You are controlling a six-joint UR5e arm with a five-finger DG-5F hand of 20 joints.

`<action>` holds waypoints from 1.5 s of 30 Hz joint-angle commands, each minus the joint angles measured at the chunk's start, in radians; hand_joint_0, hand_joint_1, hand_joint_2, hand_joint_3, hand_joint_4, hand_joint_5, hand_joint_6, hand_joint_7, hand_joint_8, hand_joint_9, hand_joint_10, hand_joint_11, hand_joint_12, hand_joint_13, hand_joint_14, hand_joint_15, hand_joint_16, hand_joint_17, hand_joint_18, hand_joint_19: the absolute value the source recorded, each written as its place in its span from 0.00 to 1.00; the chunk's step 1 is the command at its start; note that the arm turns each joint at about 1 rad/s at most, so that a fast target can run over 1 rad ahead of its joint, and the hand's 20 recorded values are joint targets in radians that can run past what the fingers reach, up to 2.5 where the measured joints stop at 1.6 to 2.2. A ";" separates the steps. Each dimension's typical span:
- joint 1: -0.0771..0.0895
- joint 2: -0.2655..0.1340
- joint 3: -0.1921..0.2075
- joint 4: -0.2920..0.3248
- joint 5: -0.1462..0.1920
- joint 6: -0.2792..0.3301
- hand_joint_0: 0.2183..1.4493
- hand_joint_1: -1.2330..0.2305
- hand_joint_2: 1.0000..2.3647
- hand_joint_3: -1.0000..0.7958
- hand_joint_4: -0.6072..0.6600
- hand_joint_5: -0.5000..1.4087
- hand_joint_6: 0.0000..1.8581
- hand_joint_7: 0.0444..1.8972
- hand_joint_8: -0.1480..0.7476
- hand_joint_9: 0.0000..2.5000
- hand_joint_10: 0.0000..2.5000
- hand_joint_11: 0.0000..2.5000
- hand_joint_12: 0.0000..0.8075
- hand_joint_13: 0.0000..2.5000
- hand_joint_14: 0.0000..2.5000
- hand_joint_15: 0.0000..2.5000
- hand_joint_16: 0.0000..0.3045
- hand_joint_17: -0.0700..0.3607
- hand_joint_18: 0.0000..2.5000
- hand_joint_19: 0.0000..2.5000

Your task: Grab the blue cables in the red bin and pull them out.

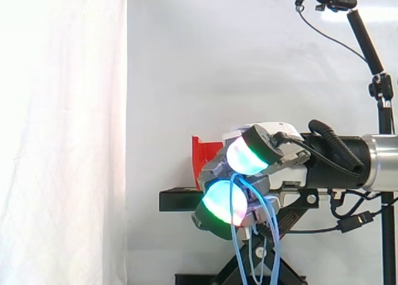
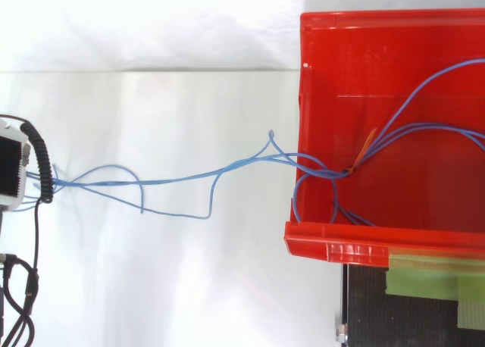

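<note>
several thin blue cables (image 2: pixel 314 165) lie partly in a red plastic bin (image 2: pixel 333 248). inside it they fan out toward the right wall and are gathered near the left wall by an orange tie (image 2: pixel 364 145). from there, in the top view, the bundle crosses the bin's left wall and stretches leftward, its long axis running across the picture, with a few slack loops sagging off it, to the robot hand (image 2: pixel 9 165) at the left edge. in the side view the hand (image 1: pixel 217 170) hides part of the bin (image 1: pixel 202 154), its fingers curled and clamped on the cables (image 1: pixel 233 235), which pass between the glowing white-green fingertips (image 1: pixel 244 157) and hang straight down below them. the bin sits on a black stand (image 1: pixel 177 200), which carries strips of green tape (image 2: pixel 424 275) near the bin's front rim. under the stretched cables is a plain white surface (image 2: pixel 151 271). a white curtain (image 1: pixel 62 111) closes the room behind, and a black pole with a small camera (image 1: pixel 367 42) stands at the right.
</note>
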 commanded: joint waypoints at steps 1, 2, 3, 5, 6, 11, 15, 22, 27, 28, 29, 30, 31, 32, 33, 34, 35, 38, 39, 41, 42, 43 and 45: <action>0.001 0.000 0.000 0.000 0.001 0.000 0.33 0.33 0.00 0.00 0.70 0.81 0.00 0.45 0.51 0.46 0.37 0.66 0.49 0.54 0.18 0.61 0.19 0.47 0.42 0.45; 0.001 0.000 0.000 0.000 0.001 0.000 0.33 0.33 0.00 0.00 0.70 0.81 0.00 0.45 0.51 0.47 0.37 0.66 0.50 0.54 0.19 0.61 0.19 0.47 0.42 0.45; 0.000 0.000 0.000 0.000 0.001 0.002 0.33 0.33 0.00 0.00 0.70 0.81 0.00 0.45 0.51 0.47 0.37 0.66 0.50 0.54 0.19 0.61 0.19 0.47 0.42 0.45; 0.000 0.000 0.000 0.000 0.001 0.000 0.32 0.33 0.00 0.00 0.70 0.82 0.00 0.45 0.51 0.47 0.37 0.66 0.50 0.54 0.19 0.61 0.19 0.47 0.42 0.45; 0.000 0.000 0.000 0.000 0.001 0.002 0.32 0.33 0.00 0.00 0.70 0.82 0.00 0.45 0.51 0.47 0.37 0.66 0.49 0.54 0.19 0.61 0.19 0.47 0.42 0.45; 0.000 0.000 0.000 -0.017 0.001 0.002 0.31 0.33 0.00 0.00 0.71 0.82 0.01 0.44 0.52 0.47 0.38 0.65 0.51 0.55 0.18 0.60 0.20 0.47 0.42 0.45; 0.001 0.001 0.000 -0.020 0.001 0.002 0.29 0.32 0.00 0.00 0.71 0.82 0.01 0.45 0.52 0.47 0.39 0.64 0.52 0.55 0.18 0.59 0.20 0.49 0.43 0.45; 0.000 0.000 0.000 -0.028 0.001 0.002 0.30 0.32 0.00 0.00 0.71 0.82 0.01 0.44 0.52 0.47 0.38 0.65 0.52 0.56 0.16 0.60 0.20 0.48 0.43 0.44; 0.000 0.000 0.000 -0.040 0.001 0.005 0.31 0.33 0.00 0.00 0.70 0.82 0.02 0.44 0.51 0.47 0.38 0.66 0.51 0.56 0.15 0.60 0.20 0.47 0.43 0.45; 0.001 0.000 0.000 -0.040 0.001 0.007 0.32 0.32 0.00 0.00 0.70 0.82 0.03 0.44 0.50 0.47 0.37 0.67 0.50 0.56 0.15 0.60 0.19 0.47 0.43 0.45; 0.001 0.000 0.000 -0.040 0.001 0.007 0.34 0.31 0.00 0.00 0.69 0.82 0.03 0.45 0.50 0.47 0.36 0.67 0.48 0.56 0.14 0.62 0.19 0.46 0.42 0.45; 0.000 0.000 0.000 -0.040 -0.001 0.010 0.34 0.31 0.00 0.00 0.69 0.82 0.03 0.45 0.49 0.47 0.36 0.67 0.48 0.56 0.14 0.62 0.19 0.46 0.42 0.45; 0.000 0.000 0.000 -0.040 -0.001 0.011 0.36 0.29 0.00 0.00 0.68 0.81 0.03 0.45 0.48 0.47 0.35 0.68 0.47 0.56 0.13 0.62 0.18 0.45 0.41 0.46; 0.001 0.000 0.000 -0.040 -0.001 0.013 0.37 0.29 0.00 0.00 0.67 0.81 0.04 0.45 0.48 0.47 0.35 0.68 0.47 0.56 0.12 0.63 0.18 0.44 0.41 0.46; 0.000 0.000 0.000 -0.042 0.001 0.013 0.40 0.28 0.00 0.00 0.67 0.81 0.04 0.45 0.46 0.47 0.34 0.70 0.44 0.55 0.11 0.65 0.17 0.43 0.40 0.47; 0.000 0.000 0.000 -0.040 0.001 0.014 0.43 0.27 0.00 0.00 0.66 0.81 0.04 0.46 0.45 0.47 0.32 0.71 0.43 0.55 0.09 0.66 0.16 0.42 0.39 0.47; 0.000 0.000 0.000 -0.040 0.001 0.014 0.45 0.26 0.00 0.00 0.65 0.80 0.04 0.46 0.45 0.47 0.32 0.72 0.43 0.55 0.09 0.66 0.15 0.41 0.39 0.47; 0.000 0.000 0.000 -0.042 0.001 0.020 0.47 0.24 0.00 0.00 0.65 0.80 0.04 0.45 0.44 0.47 0.30 0.73 0.41 0.55 0.08 0.67 0.15 0.40 0.38 0.47; 0.000 0.000 0.000 -0.043 0.001 0.023 0.48 0.24 0.00 0.00 0.65 0.80 0.04 0.46 0.44 0.47 0.30 0.73 0.41 0.55 0.07 0.67 0.15 0.40 0.38 0.48; 0.001 0.000 0.000 -0.043 0.001 0.025 0.50 0.24 0.00 0.03 0.64 0.80 0.04 0.46 0.44 0.46 0.30 0.74 0.40 0.55 0.07 0.67 0.15 0.40 0.38 0.48; 0.000 0.000 0.000 -0.043 0.001 0.025 0.50 0.23 0.00 0.04 0.64 0.80 0.04 0.46 0.43 0.46 0.30 0.74 0.40 0.55 0.07 0.68 0.15 0.39 0.38 0.48; 0.000 0.000 0.000 -0.043 0.001 0.025 0.50 0.23 0.00 0.05 0.65 0.80 0.04 0.46 0.44 0.46 0.30 0.74 0.41 0.55 0.07 0.68 0.15 0.40 0.38 0.48; 0.001 0.000 0.000 -0.043 0.001 0.025 0.51 0.23 0.00 0.06 0.64 0.80 0.03 0.46 0.43 0.46 0.30 0.74 0.40 0.55 0.07 0.68 0.15 0.39 0.38 0.48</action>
